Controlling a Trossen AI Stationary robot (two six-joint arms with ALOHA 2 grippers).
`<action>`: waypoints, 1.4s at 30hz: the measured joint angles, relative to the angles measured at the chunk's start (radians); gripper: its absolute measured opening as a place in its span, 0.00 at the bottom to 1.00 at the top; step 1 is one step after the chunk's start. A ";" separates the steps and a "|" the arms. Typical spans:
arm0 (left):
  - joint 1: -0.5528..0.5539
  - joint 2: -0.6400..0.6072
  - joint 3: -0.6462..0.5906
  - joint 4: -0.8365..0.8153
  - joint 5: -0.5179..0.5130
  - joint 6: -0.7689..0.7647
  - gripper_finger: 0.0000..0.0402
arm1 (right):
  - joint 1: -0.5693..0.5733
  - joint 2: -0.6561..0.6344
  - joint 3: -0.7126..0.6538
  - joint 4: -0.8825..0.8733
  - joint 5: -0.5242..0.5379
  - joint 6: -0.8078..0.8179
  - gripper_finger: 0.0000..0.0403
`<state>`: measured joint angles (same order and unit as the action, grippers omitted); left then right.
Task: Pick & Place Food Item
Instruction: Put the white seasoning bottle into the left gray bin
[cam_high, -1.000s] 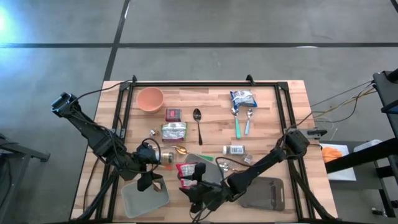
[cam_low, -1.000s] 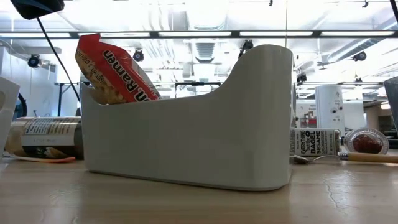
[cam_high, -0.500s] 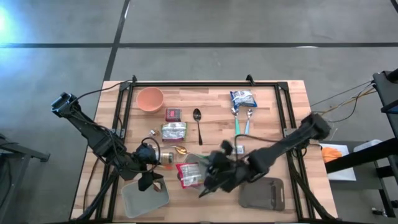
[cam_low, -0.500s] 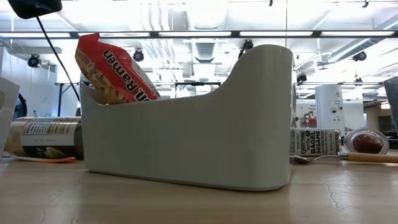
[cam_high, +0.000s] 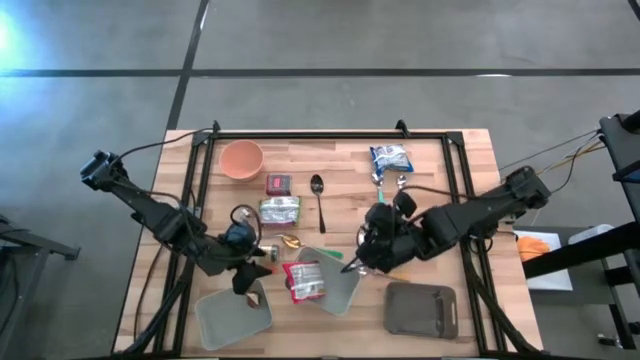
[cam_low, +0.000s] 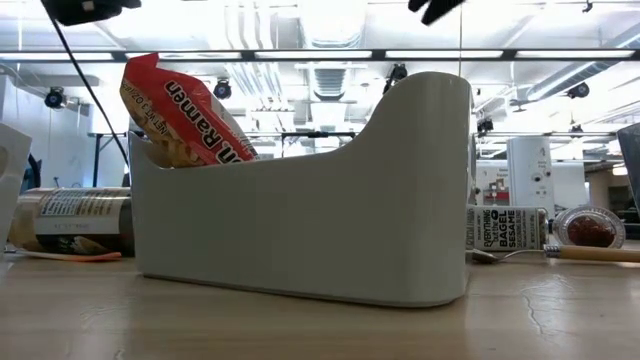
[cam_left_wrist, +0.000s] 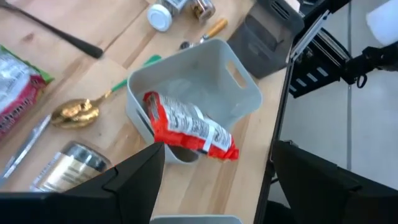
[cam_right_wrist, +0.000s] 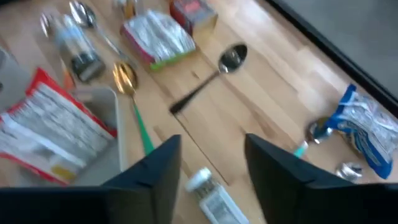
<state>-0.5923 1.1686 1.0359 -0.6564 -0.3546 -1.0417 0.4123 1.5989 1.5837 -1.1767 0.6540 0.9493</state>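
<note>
The ramen packet sits inside the grey bin, leaning on end against one wall with its upper part above the rim; in the low view the packet pokes out at one end of the bin. It rests free, with nothing gripping it, which suggests the placing step is finished for this item. The bin stands on the wooden table, toward the near edge, between two flat grey lids or trays; it cannot be told which they are.

The right gripper hangs above the table just beyond the bin, over the seasoning jar. Its fingers are spread and hold nothing. Judged from its height and empty state, it is either clearing the bin or lining up on another item.

The left gripper waits beside the bin on the opposite side, fingers spread wide and empty, looking down into the bin; this position keeps it out of the right arm's way.

A gold spoon lies right beside the bin. Other items lie well apart from the bin: a black spoon, a foil packet, a blue packet and an orange bowl.
</note>
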 joint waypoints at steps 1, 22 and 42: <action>0.009 -0.007 0.000 0.002 0.002 0.010 0.75 | -0.014 -0.005 0.000 -0.014 -0.036 -0.026 0.49; 0.213 -0.087 -0.002 -0.018 0.060 0.013 0.75 | -0.207 -0.040 -0.362 0.137 -0.609 -0.718 0.58; 0.375 -0.087 -0.002 -0.021 0.176 0.071 0.75 | -0.237 -0.089 -0.580 0.328 -0.602 -0.725 0.59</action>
<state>-0.2176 1.0821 1.0336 -0.6773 -0.1787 -0.9710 0.1757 1.5097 1.0039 -0.8484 0.0521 0.2245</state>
